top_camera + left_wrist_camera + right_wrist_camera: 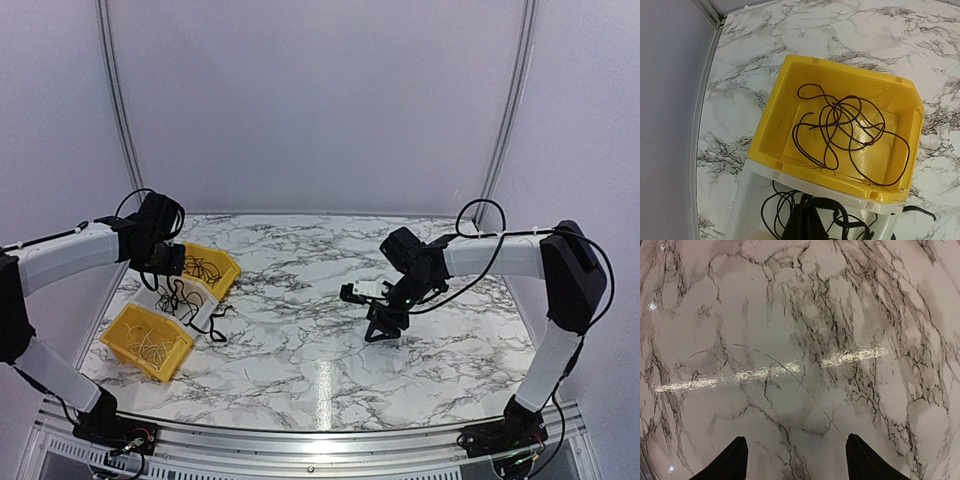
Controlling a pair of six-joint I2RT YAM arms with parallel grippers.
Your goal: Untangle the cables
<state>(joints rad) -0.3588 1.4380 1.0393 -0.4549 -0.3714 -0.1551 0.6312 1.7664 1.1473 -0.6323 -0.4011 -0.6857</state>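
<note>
Cables [183, 293] are bunching in the white bin [747, 200], the left gripper [807, 222] holding a black cable up above the clump, so opening to release it is looking best. Two yellow bins [772, 130] are flanking the white bin, the far one holding a loose cable [840, 112], their walls threatening snags, while the right gripper [795, 462] is hanging wide open, empty, well right of it.
</note>
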